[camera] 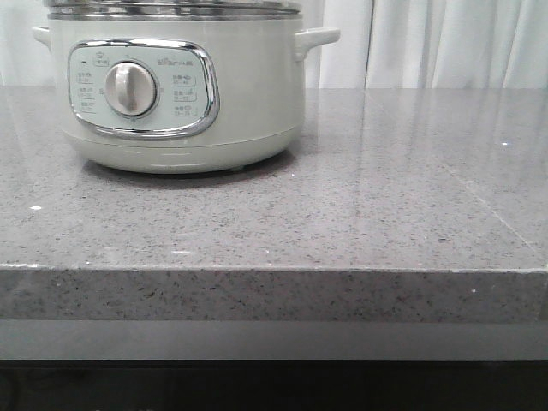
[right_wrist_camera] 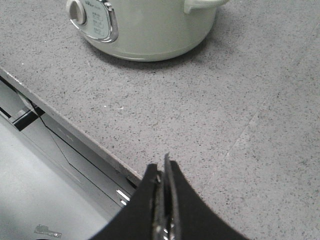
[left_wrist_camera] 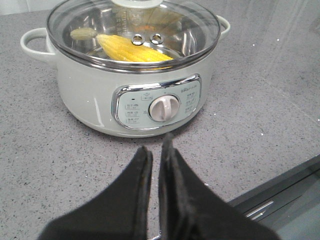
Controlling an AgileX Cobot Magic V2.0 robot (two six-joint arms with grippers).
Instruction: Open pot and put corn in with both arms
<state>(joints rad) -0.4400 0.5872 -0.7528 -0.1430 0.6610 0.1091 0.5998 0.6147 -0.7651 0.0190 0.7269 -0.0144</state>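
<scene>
Corn cob [left_wrist_camera: 134, 50] lies inside the lidded electric cooker [left_wrist_camera: 135, 75]; left tool [left_wrist_camera: 155, 150] and right tool [right_wrist_camera: 164, 167] are both closed, empty.

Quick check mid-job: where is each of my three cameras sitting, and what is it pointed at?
Front view: low, near the counter edge, facing forward at the pot; no arm shows.
Left wrist view: above the counter, looking over the shut left pincer at the lidded pot, the corn inside.
Right wrist view: over the counter edge, the shut right pincer in front, the pot's base beyond.
All three show the pot's dial.
</scene>
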